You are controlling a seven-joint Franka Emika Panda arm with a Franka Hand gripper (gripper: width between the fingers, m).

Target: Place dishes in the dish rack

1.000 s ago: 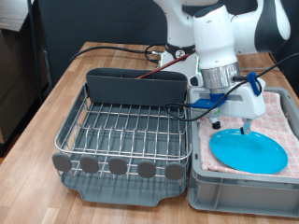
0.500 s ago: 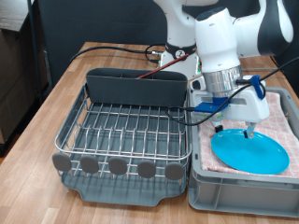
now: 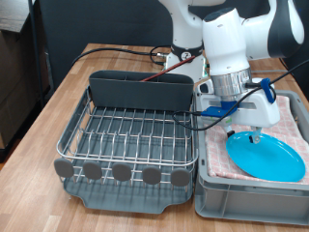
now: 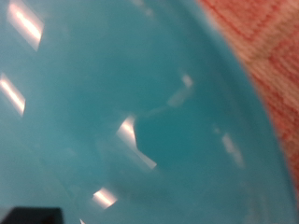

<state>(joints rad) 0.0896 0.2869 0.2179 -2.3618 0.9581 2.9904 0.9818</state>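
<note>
The blue plate [image 3: 266,156] lies on the pink cloth [image 3: 290,120] in the grey bin [image 3: 253,201], just beside the dish rack [image 3: 126,140]. The gripper [image 3: 255,136] is right down at the plate, maybe touching it; its fingers are apart

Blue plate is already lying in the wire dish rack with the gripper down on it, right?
Not quite. The exterior view shows the blue plate lying on the pink checkered cloth in the grey bin, beside the dish rack. The gripper is indeed down on it.
</note>
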